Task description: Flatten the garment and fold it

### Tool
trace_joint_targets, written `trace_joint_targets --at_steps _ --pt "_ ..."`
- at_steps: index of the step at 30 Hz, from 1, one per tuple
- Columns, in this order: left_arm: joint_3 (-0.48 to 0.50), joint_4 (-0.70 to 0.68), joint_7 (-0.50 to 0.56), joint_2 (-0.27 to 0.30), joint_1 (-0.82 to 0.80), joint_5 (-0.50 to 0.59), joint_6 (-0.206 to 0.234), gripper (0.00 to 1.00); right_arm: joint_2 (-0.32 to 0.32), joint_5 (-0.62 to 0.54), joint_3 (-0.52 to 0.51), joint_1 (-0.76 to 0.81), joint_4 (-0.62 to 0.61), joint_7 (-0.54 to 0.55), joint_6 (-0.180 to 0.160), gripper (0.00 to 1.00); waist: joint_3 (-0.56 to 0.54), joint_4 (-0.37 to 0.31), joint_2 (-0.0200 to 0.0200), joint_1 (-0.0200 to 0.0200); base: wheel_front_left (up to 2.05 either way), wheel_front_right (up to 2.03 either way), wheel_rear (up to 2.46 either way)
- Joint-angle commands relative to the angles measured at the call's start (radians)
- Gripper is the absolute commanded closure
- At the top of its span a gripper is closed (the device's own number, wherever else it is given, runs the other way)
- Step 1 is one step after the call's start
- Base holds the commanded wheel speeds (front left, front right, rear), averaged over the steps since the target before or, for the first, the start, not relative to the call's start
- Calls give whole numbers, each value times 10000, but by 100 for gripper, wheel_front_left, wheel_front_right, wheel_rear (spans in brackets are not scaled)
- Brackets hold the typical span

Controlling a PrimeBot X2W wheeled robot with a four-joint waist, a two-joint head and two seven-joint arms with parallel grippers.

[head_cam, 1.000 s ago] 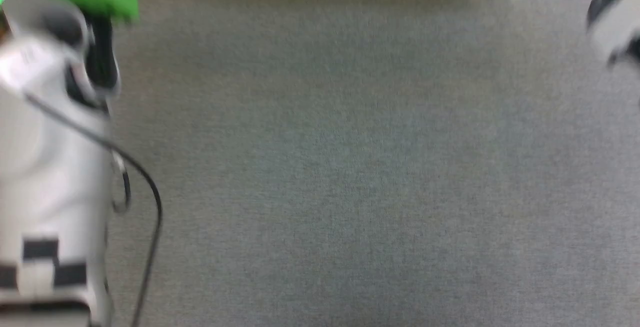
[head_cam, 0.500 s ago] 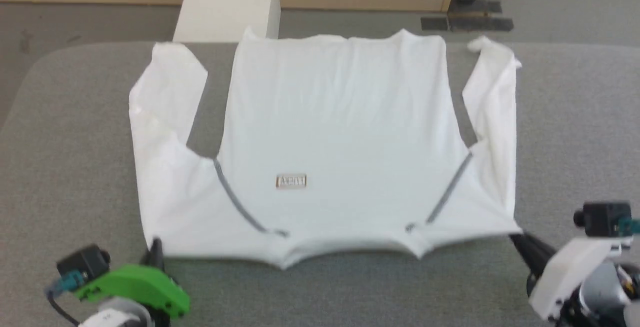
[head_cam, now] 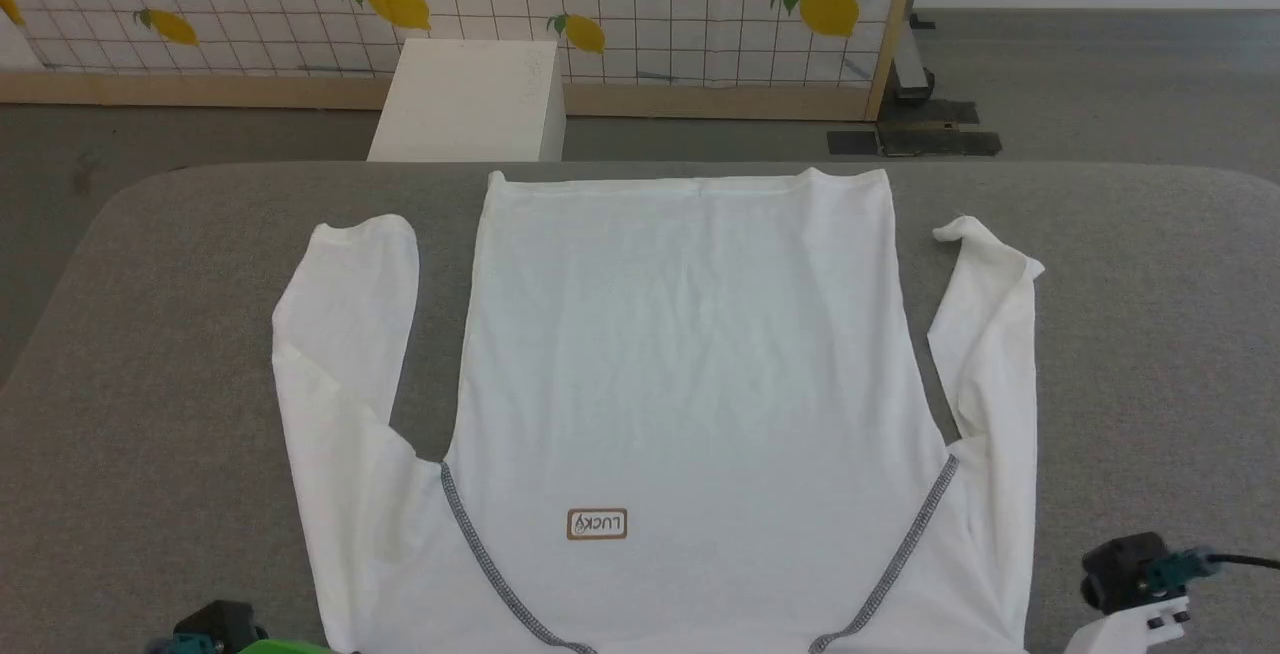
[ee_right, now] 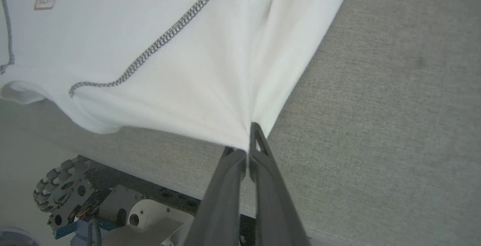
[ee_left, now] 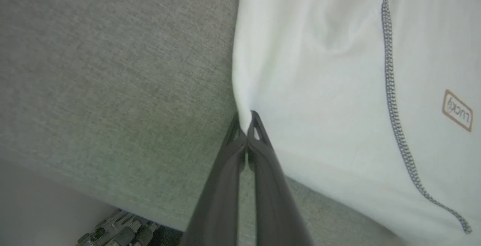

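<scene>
The garment [head_cam: 680, 364] is spread flat on the grey table [head_cam: 150, 384], with its hem at the far edge and the sleeves laid along both sides. Its near left corner is pinched by the left gripper [ee_left: 246, 118], the fingers pressed together on the cloth; the near right corner is clamped likewise by the right gripper [ee_right: 246, 140]

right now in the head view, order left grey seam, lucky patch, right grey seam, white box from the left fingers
1. left grey seam, beside the garment corner the left fingers pinch
2. LUCKY patch, centre-left
3. right grey seam, opposite side
4. white box, beyond the table
</scene>
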Motion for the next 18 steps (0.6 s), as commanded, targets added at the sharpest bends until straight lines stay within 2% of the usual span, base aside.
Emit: trace_joint_targets --at_steps 1,2,3,4,5,6,12,16,18 --pt "-24 139 8 -46 6 -18 48 100 52 -148 179 39 154 71 -21 100 29 -20 0 1 0 0 0" --pt "-40 198 -25 -120 -80 -61 17 77 93 -248 301 -50 312 10 -21 100 48 -31 0 1 0 0 0" --pt "-70 257 -25 -147 -142 -73 -9 45 159 -270 356 -118 479 -54 -21 100 51 -40 0 1 0 0 0" --pt "-96 321 -13 -168 -207 -82 -21 0 183 -351 430 -193 665 -139 -21 100 52 -42 0 1 0 0 0" --pt "-83 341 -47 -178 -260 -92 -29 0 193 -410 473 -250 773 -239 -21 82 59 -44 0 1 0 0 0" --pt "-62 357 -63 -170 -302 -108 -35 0 255 -410 463 -308 880 -385 -21 0 69 -49 0 1 0 0 0" --pt "355 6 33 217 -113 -241 99 0 184 -252 27 -181 719 -572 -21 0 41 -110 0 1 0 0 0" --pt "869 -964 -275 628 110 -3 511 0 360 84 -918 125 -158 -360 -21 0 35 -145 0 1 0 0 0" --pt "1101 -1615 -817 766 -1 231 548 0 577 242 -1601 117 -658 -355 -21 0 85 -141 0 1 0 0 0"
